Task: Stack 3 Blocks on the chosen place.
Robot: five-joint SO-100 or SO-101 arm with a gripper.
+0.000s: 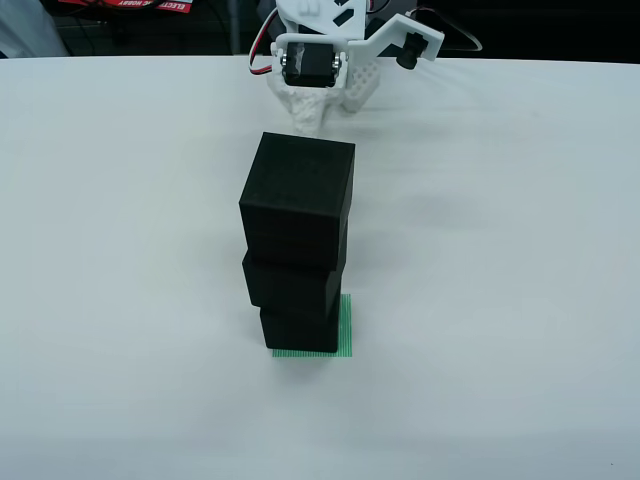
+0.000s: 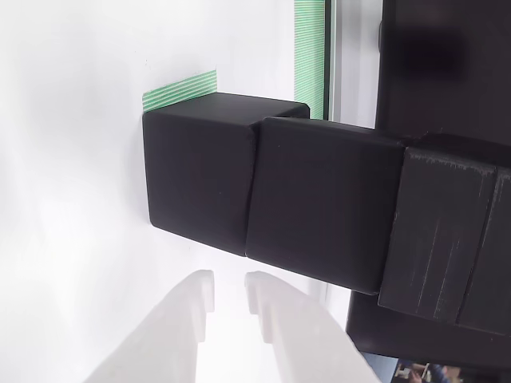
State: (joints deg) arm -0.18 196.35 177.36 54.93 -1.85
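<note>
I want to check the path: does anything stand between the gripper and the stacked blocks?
Nothing visible does. The gripper is apart from the blocks, which stand three high on the green square.

looks like a hobby robotics bench or small lab to me — a plain white table [image 1: 120, 250], a 3d-printed white arm [image 1: 330, 60] with an exposed servo [image 1: 305, 65] and loose wiring, and red packaging [image 1: 125, 5] along the dark back edge.
</note>
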